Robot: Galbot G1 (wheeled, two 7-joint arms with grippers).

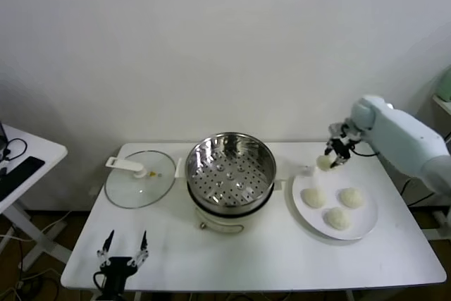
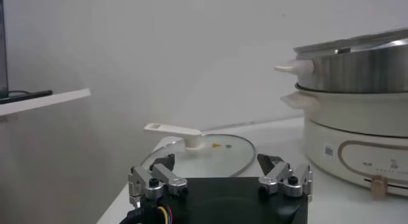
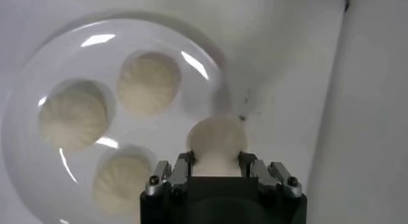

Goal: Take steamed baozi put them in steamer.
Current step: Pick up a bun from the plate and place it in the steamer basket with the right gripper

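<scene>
White table (image 1: 246, 262) against a bare wall: at its front left edge the left gripper (image 1: 122, 250) idles, fingers spread; beyond lies the glass lid (image 1: 139, 179), then the empty steamer (image 1: 230, 166) mid-table. Right gripper (image 1: 331, 157) pinches one baozi (image 1: 324, 163) above the plate's (image 1: 358, 225) far rim; three baozi (image 1: 337, 218) remain there

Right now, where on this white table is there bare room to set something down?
The bare front strip of the white table, between the parked left gripper and the round white plate.

Crowded: three creamy-white buns fill the plate, a fourth in the right gripper above; shiny steel steamer basket and glass lid fill the back.
</scene>
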